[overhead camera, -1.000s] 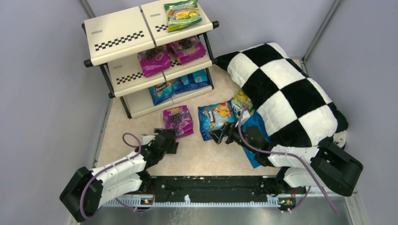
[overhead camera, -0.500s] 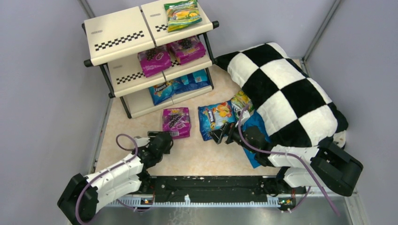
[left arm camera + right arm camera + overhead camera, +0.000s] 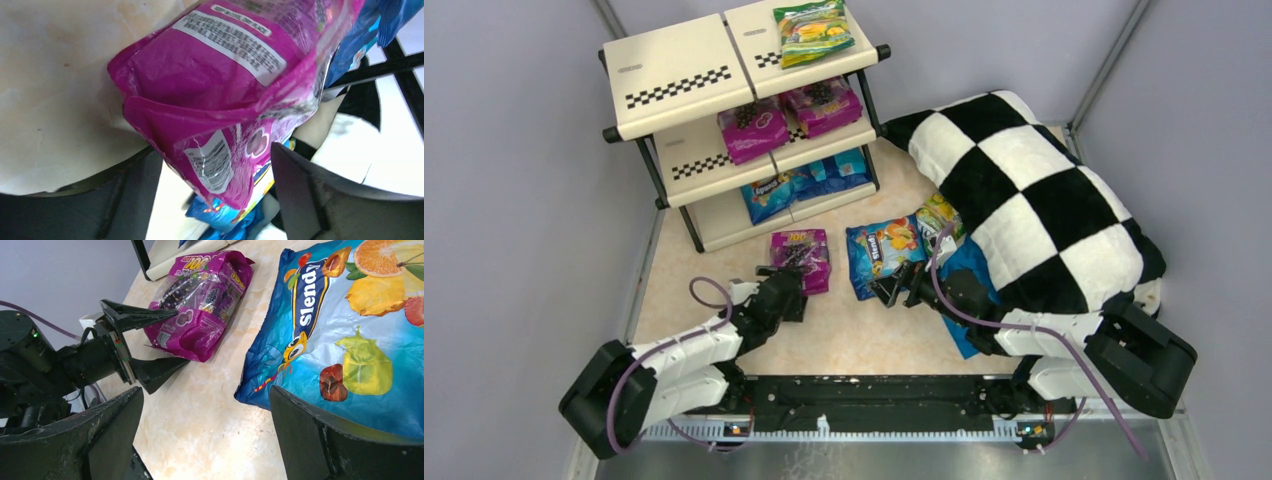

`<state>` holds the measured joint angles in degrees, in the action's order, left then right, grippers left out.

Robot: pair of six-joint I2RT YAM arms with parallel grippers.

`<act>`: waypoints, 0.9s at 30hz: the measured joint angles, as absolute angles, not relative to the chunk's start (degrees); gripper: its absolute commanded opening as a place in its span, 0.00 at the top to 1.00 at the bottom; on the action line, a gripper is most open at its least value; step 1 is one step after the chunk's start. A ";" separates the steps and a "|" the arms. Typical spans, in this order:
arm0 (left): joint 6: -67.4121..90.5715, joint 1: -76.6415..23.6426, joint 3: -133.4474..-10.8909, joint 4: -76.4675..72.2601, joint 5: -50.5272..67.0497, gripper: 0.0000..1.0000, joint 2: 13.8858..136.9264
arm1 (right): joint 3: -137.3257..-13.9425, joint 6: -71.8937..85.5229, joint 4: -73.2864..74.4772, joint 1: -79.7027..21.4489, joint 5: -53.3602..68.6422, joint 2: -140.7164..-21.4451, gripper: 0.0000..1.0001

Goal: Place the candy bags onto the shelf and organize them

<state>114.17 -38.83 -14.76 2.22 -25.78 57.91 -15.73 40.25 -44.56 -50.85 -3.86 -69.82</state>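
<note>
A magenta candy bag (image 3: 799, 250) lies on the floor in front of the shelf (image 3: 679, 80). My left gripper (image 3: 790, 290) is open, its jaws on either side of the bag's near edge (image 3: 220, 150); the right wrist view shows this too (image 3: 200, 315). A blue candy bag (image 3: 882, 250) lies to its right. My right gripper (image 3: 892, 290) is open and empty at that bag's near edge (image 3: 345, 340). A green-yellow bag (image 3: 936, 214) is half under the pillow. The shelf holds a green-yellow bag (image 3: 812, 30), two magenta bags (image 3: 752, 128) and blue bags (image 3: 804, 180).
A big black-and-white checkered pillow (image 3: 1034, 190) fills the right side, over my right arm. A plain blue cloth (image 3: 964, 330) lies under its near edge. Grey walls close in the left and right sides.
My left gripper swung left, then came forward and right to the magenta bag, whose near edge is now between its jaws. The right arm has not moved.
</note>
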 measured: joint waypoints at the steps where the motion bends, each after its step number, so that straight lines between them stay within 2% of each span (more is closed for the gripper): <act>1: 114.45 -38.83 -14.83 0.75 -25.78 0.30 59.16 | -15.73 40.25 -44.58 -50.83 -3.86 -69.82 0.05; 2: 114.78 -38.83 -14.79 -0.21 -25.80 0.36 60.25 | -15.73 40.25 -44.58 -50.83 -3.86 -69.82 0.05; 3: 115.55 -38.83 -14.59 -1.04 -26.02 0.39 60.90 | -15.73 40.25 -44.58 -50.83 -3.86 -69.82 0.05; 8: 117.40 -38.85 -13.02 -5.45 -27.46 0.36 63.29 | -15.73 40.27 -44.58 -50.83 -3.86 -69.82 0.05; 13: 118.52 -38.68 -12.69 -8.10 -28.34 0.57 64.82 | -15.73 40.27 -44.58 -50.83 -3.86 -69.82 0.05; 17: 118.30 -38.57 -12.40 -8.58 -28.80 0.69 63.40 | -15.73 40.29 -44.58 -50.81 -3.86 -69.82 0.05; 23: 115.31 -38.41 -11.90 -2.52 -29.43 0.90 53.04 | -15.73 40.60 -44.58 -50.72 -3.88 -69.82 0.05; 27: 112.90 -38.41 -12.32 5.37 -29.71 0.99 45.12 | -15.73 40.69 -44.58 -50.70 -3.90 -69.82 0.05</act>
<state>112.90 -38.41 -12.32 5.37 -29.71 45.12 -15.73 40.69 -44.58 -50.70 -3.90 -69.82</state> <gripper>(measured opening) 0.085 0.949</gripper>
